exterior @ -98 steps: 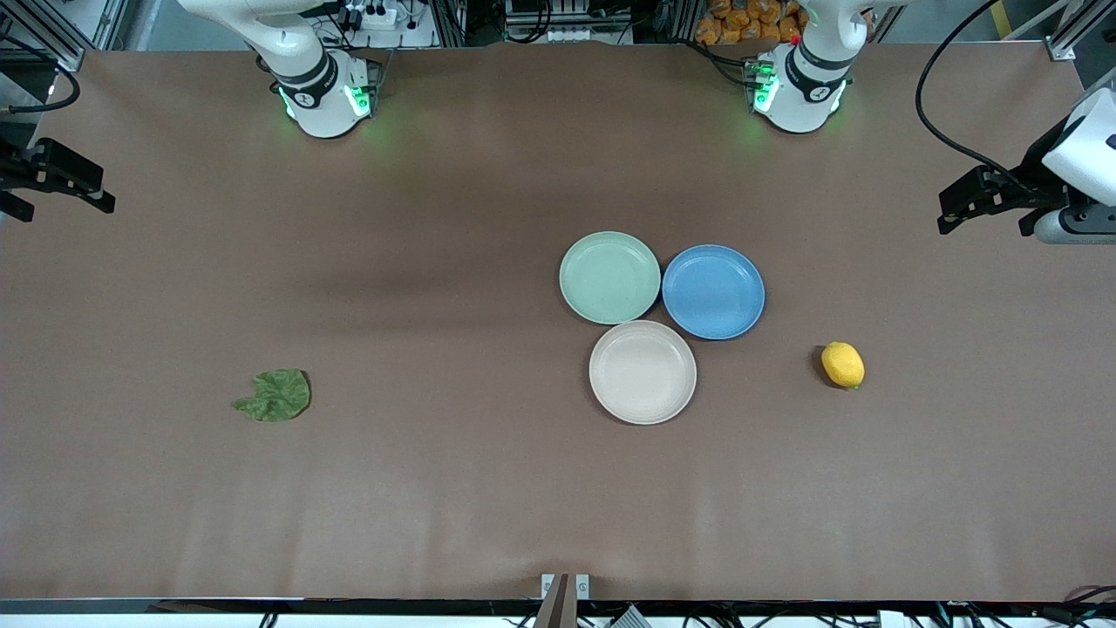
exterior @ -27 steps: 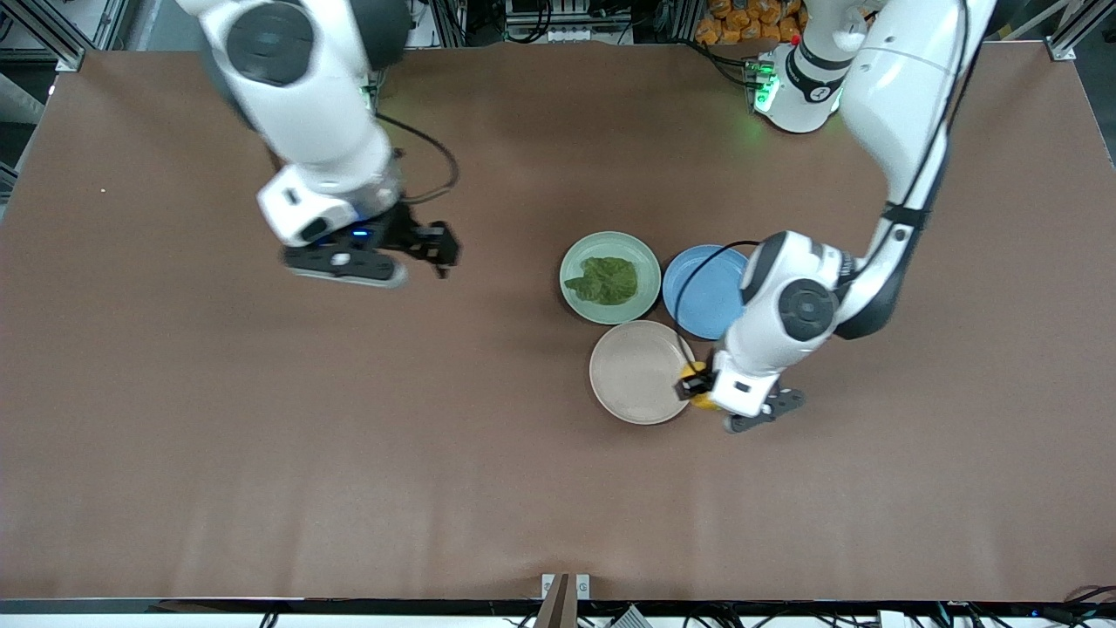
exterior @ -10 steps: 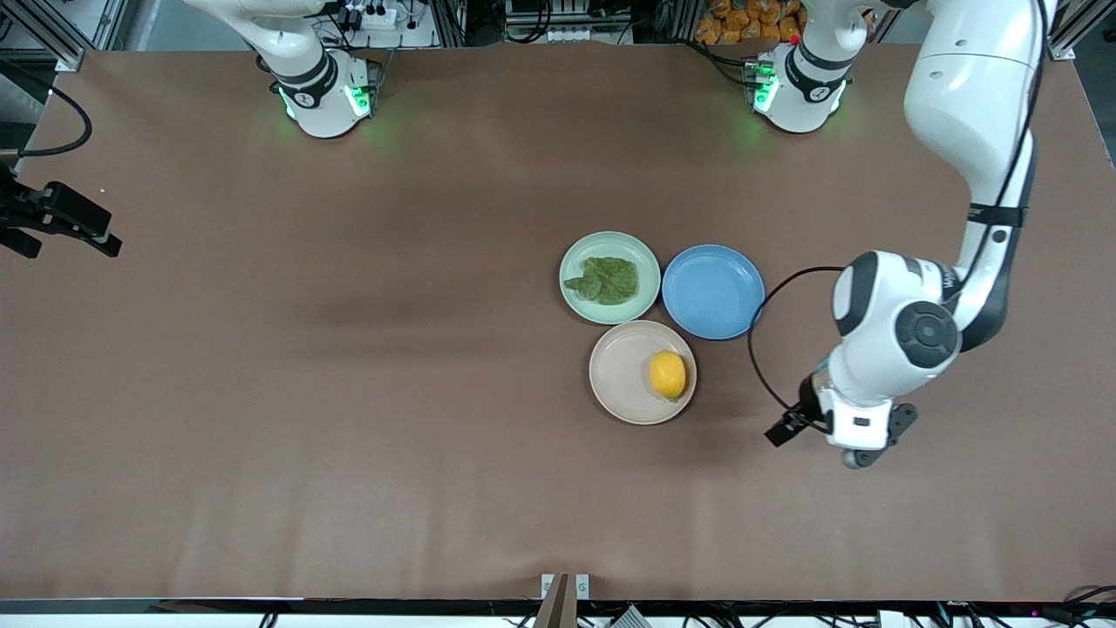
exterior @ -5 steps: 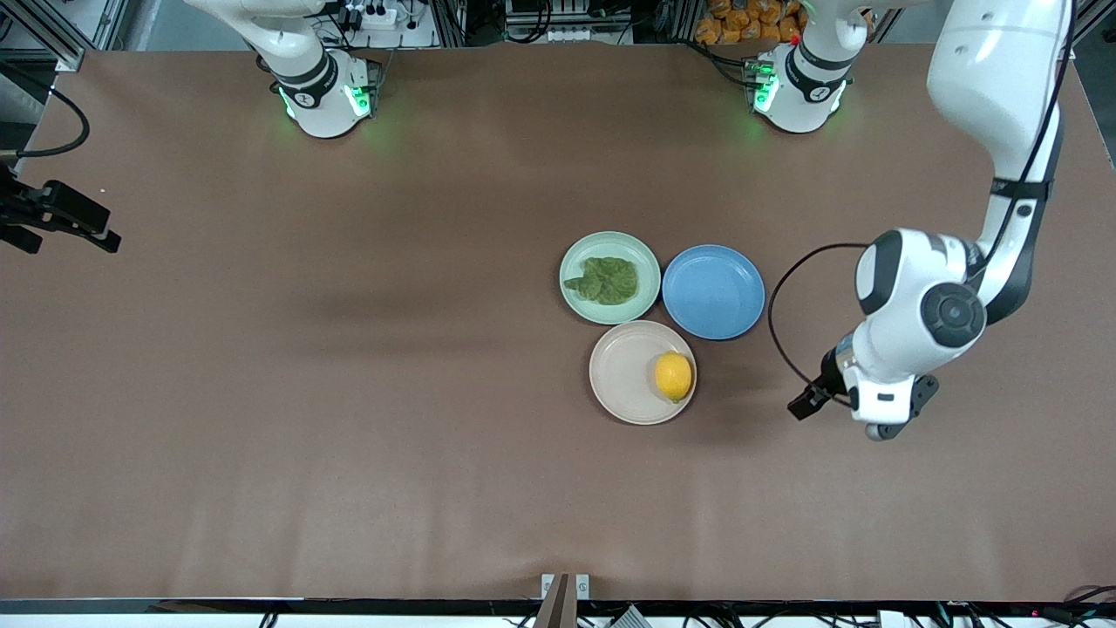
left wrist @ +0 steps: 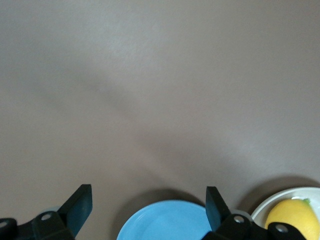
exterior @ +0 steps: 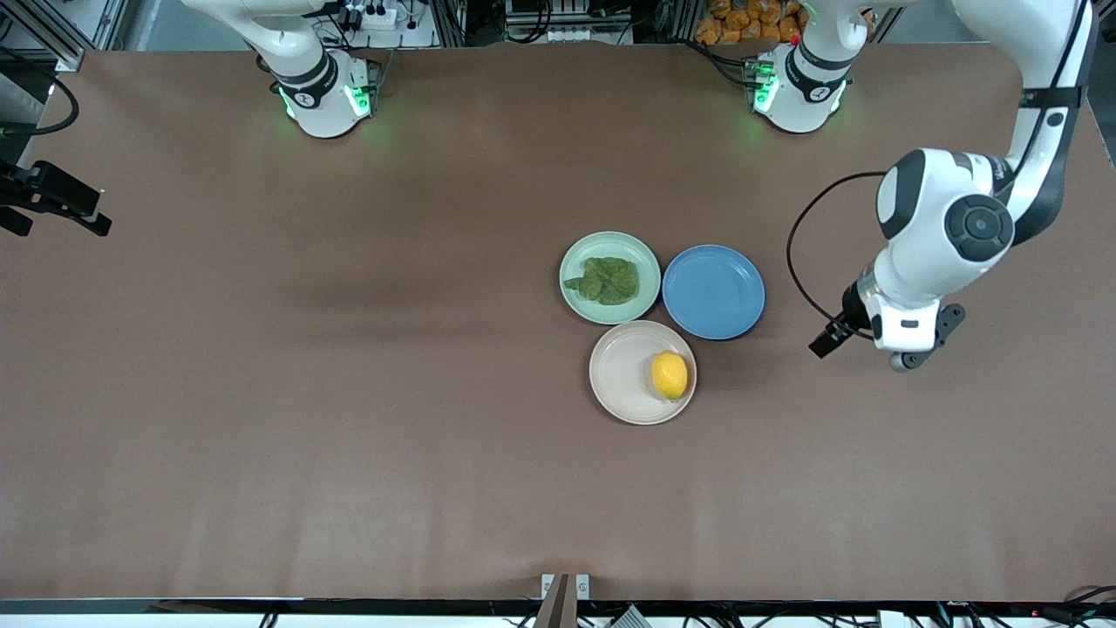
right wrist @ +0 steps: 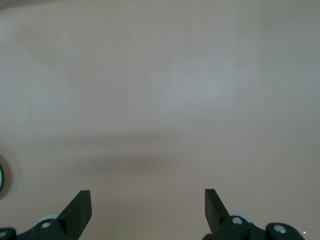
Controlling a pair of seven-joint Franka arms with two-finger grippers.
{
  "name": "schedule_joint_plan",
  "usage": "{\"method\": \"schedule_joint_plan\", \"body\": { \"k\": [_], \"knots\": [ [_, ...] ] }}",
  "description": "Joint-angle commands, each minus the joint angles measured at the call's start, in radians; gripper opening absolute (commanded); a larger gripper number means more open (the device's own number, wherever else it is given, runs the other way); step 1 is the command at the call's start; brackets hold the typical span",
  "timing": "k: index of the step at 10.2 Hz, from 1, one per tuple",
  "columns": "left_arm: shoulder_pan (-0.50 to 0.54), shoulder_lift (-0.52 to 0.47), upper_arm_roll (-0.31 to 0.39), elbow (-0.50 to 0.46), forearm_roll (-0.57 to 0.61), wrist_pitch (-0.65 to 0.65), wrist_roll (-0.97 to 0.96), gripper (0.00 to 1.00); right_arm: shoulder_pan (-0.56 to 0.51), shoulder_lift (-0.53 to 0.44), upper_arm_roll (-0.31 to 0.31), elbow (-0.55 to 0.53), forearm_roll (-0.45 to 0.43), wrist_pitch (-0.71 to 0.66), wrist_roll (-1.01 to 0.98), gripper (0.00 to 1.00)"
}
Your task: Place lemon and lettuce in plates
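The lemon [exterior: 669, 375] lies in the beige-cream plate [exterior: 621, 371], near its rim. The lettuce [exterior: 606, 280] lies in the mint green plate [exterior: 580, 253]. My left gripper [exterior: 835, 337] is open and empty over bare table, beside the blue plate toward the left arm's end. In the left wrist view its jaws [left wrist: 147, 202] stand wide apart, with the lemon [left wrist: 292, 225] in the beige-cream plate [left wrist: 264, 206]. My right gripper [exterior: 57, 227] waits open and empty at the right arm's end of the table; its jaws [right wrist: 147, 200] frame only bare table.
A blue plate [exterior: 713, 292] with nothing in it touches both other plates, beside the mint green one; it also shows in the left wrist view [left wrist: 167, 222]. Brown table [exterior: 349, 392] spreads around the three plates. Both arm bases stand along the table edge farthest from the front camera.
My left gripper has drawn away from the beige-cream plate, empty, toward the left arm's end and base. The lemon rocked slightly in its plate. The right gripper barely moved.
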Motion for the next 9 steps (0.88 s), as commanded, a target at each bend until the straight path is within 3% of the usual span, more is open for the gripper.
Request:
{"method": "schedule_joint_plan", "body": {
  "k": [1,3,7,9],
  "knots": [
    [0.014,-0.119,-0.01,-0.114,-0.025,0.011,0.011,1.0,0.02,-0.027,-0.016,-0.032,0.006,0.011,-0.015,1.0],
    [0.013,-0.145,-0.01,-0.112,-0.023,0.007,0.105,1.0,0.019,-0.026,-0.015,-0.029,0.006,0.011,-0.015,1.0],
    [0.054,-0.256,0.001,-0.095,-0.023,-0.076,0.593,1.0,0.039,-0.014,-0.019,-0.017,0.004,0.016,-0.015,1.0],
    [0.056,-0.256,0.001,0.056,-0.023,-0.233,0.686,1.0,0.036,-0.012,-0.019,-0.02,0.004,0.016,-0.015,1.0]
  ]
}}
